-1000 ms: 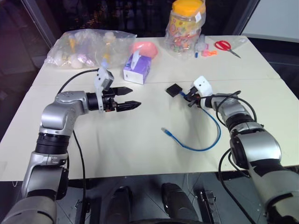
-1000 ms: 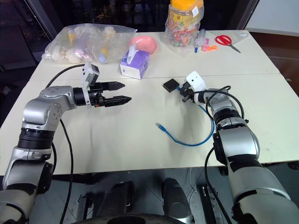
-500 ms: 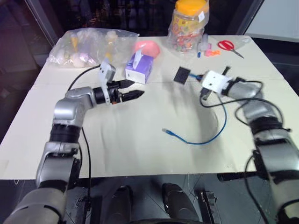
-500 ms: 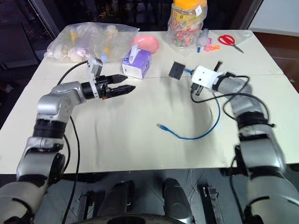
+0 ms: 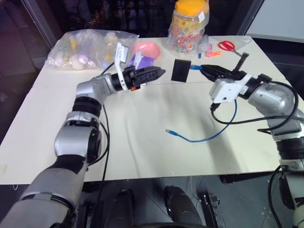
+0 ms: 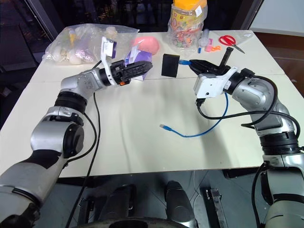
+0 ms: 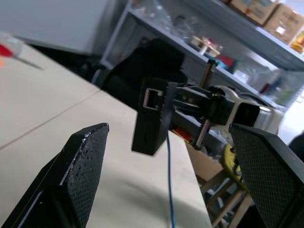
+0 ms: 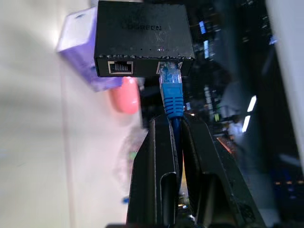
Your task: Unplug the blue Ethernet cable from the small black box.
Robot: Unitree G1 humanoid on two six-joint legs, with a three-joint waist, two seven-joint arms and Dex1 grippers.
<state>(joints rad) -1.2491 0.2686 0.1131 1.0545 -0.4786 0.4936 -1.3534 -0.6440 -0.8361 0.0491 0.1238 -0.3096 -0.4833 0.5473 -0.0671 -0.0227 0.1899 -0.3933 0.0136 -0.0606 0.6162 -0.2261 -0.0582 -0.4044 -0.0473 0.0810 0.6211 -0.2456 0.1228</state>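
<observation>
My arms are silver-grey jointed shells with black bands, trailing thick black cables, each ending in a white wrist block and a gripper (image 5: 151, 73) of two textured matte-black fingers (image 7: 71, 185).

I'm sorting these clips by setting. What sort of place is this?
Probably a lab or workshop test area, not a home. A plain white table carries a loose mix of props: a candy jar, a tissue box, scissors. The left wrist view shows storage shelving.
</observation>
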